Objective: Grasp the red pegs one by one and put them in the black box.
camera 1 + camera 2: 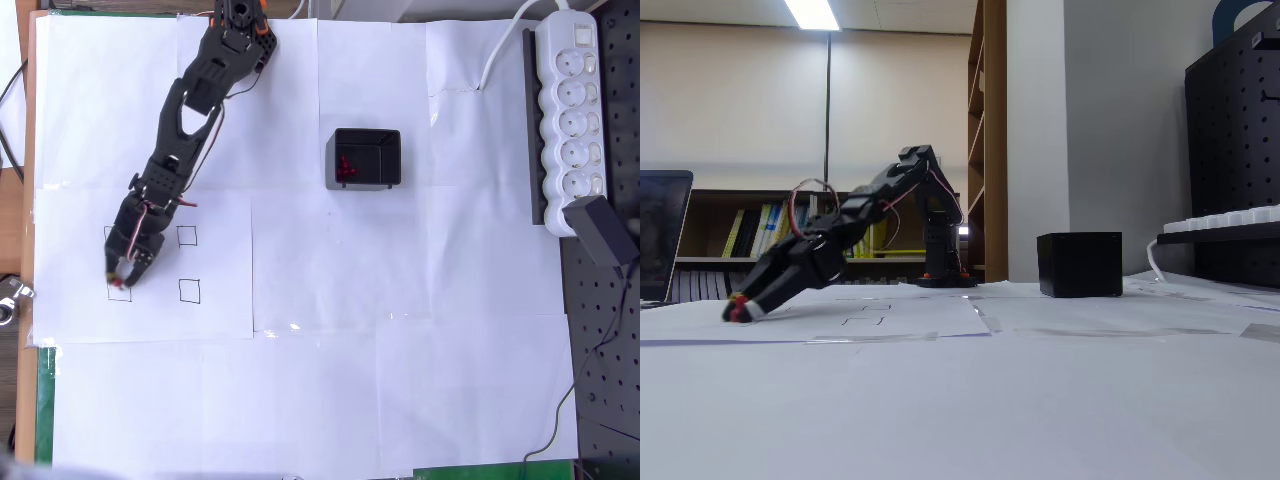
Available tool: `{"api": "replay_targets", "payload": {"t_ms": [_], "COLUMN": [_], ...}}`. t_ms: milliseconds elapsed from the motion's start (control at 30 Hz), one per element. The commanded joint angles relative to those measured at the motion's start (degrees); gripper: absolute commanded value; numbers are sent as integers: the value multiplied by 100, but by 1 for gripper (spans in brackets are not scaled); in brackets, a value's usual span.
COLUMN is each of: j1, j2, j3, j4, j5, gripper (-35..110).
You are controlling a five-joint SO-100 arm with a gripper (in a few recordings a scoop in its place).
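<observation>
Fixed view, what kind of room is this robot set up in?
Probably an office or lab: bookshelves line the back wall, a pegboard stands at right, and the table is papered white for the arm.

black box [366, 158], red pegs [346, 169], black gripper [120, 273], white paper [400, 330].

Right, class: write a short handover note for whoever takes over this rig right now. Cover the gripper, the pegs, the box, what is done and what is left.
Gripper: down at the paper over the lower-left drawn square; a bit of red shows at its tip in the fixed view. Whether the jaws have closed on it cannot be told.
Black box: stands apart to the right in the overhead view, with red pegs lying inside; the exact count is unclear.
Done: some pegs are boxed.
Left: secure the peg at the gripper, carry it to the box, drop it in.
</observation>
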Motion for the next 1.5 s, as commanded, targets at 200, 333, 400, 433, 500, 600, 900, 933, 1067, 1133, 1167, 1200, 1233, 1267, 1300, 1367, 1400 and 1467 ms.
{"api": "replay_targets", "payload": {"t_ms": [200,333,400,433,500,600,900,933,1067,1133,1167,1200,1233,1267,1300,1367,1400,1467], "j1": [-2057,-3296,-3946,-4228,-4834,-5537,-6592,-6636,-6732,-6776,-6803,-6820,-6829,-6838,-6847,-6873,-6873,-6873], "j2": [-2962,-3524,-3727,-3744,-3718,-3533,-2531,-2470,-2417,-2391,-2391,-2391,-2408,-2426,-2426,-2435,-2505,-2742], "j3": [2443,2470,2188,2092,1907,1652,826,642,-404,-492,-492,-492,-483,-466,-378,35,360,1125], "j4": [7137,7137,7137,7137,7128,7128,6021,5836,4658,4667,4720,4737,4746,4755,4834,5124,5317,5678], "j5": [-782,-1389,-1415,-1459,-1573,-1696,-2197,-2145,-2074,-2021,-2021,-2030,-2039,-2057,-2065,-2180,-2259,-2426], "gripper": [0,0,0,0,0,0,0,0,6,10,10,10,11,13,15,16,16,16]}}
